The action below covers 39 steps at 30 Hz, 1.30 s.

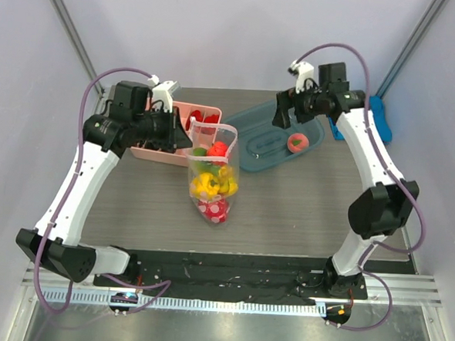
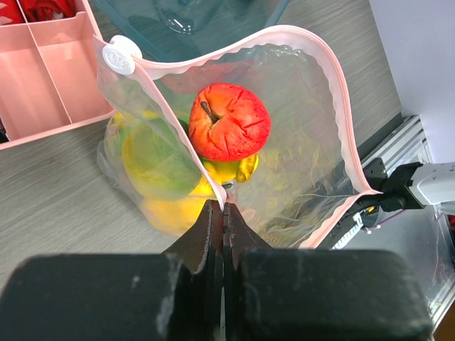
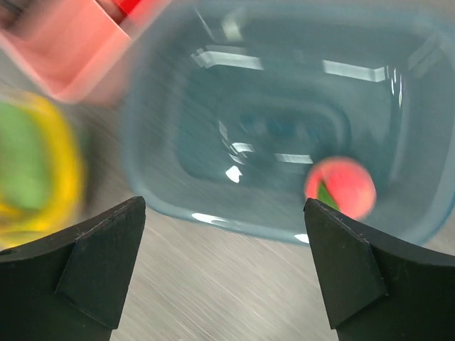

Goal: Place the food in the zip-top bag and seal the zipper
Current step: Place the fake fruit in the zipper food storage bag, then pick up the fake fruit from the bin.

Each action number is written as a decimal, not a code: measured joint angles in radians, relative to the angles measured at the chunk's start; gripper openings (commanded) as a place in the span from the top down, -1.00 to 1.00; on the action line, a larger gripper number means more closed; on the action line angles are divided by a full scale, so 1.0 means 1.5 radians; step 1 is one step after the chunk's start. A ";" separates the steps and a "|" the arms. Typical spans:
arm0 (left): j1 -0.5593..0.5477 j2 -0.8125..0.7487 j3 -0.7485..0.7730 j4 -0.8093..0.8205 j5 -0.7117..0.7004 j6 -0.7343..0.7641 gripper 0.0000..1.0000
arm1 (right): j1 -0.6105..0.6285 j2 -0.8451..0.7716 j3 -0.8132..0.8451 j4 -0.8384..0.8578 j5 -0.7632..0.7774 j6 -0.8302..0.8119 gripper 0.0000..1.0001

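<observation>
A grey wood-grain table (image 1: 287,213) fills the middle of the overhead view. Plain pale lilac walls (image 1: 244,32) close it in behind and on both sides. A slim metal left post (image 1: 70,33) and right post (image 1: 415,39) rise slanting from the table's far corners. Along the table's near edge runs a black strip (image 1: 229,267), then a ribbed silver rail (image 1: 227,304), then a brushed metal sheet (image 1: 225,336). The light over the table is soft and even.

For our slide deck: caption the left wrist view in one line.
Left hand pinches the open bag by its rim, apple on top.
</observation>
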 measured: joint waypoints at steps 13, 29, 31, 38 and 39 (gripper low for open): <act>0.000 0.029 0.011 -0.002 -0.004 0.029 1.00 | -0.002 0.236 0.005 -0.038 0.223 -0.122 -0.97; 0.000 0.034 0.014 -0.003 -0.016 0.051 1.00 | -0.005 0.317 0.022 0.043 0.335 -0.211 -0.82; 0.000 0.037 0.017 -0.003 -0.016 0.051 1.00 | -0.005 0.323 0.014 0.043 0.338 -0.217 -0.76; 0.000 0.040 0.018 -0.004 -0.016 0.051 1.00 | -0.005 0.325 0.007 0.043 0.337 -0.217 -0.05; 0.000 0.040 0.018 -0.004 -0.016 0.051 1.00 | -0.005 0.325 0.007 0.043 0.335 -0.215 -0.04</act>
